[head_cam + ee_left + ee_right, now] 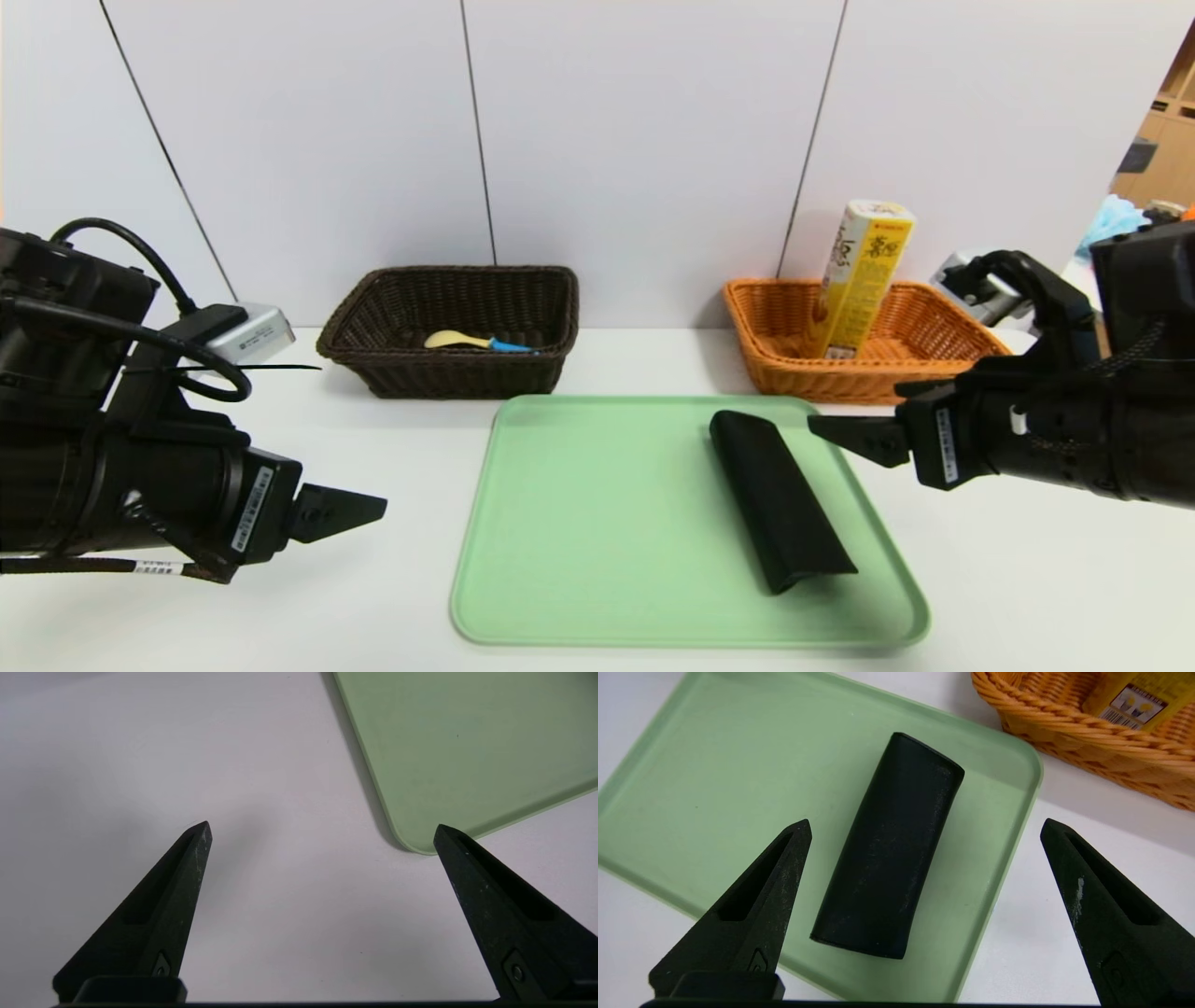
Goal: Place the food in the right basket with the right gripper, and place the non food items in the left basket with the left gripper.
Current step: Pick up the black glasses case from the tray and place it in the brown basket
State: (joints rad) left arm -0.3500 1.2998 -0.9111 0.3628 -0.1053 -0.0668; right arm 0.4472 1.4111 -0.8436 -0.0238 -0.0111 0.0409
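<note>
Head view count: two baskets, one tray (560,560), one black case (780,499).
Left basket (373,373): dark brown, one spoon (476,343) inside.
Right basket (775,373): orange, one yellow box (864,275) leaning upright.
Case place: right half of tray, lying flat.
Case axis: far-left to near-right.
Left gripper (322,833): fingers apart, above table left of tray.
Right gripper (924,828): fingers apart, beside tray's right edge, near case.

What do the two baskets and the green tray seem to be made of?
Dark basket and orange basket: woven wicker or plastic rattan, as the braided strands show. Green tray: probably moulded plastic, smooth and matte, with rounded rim.
</note>
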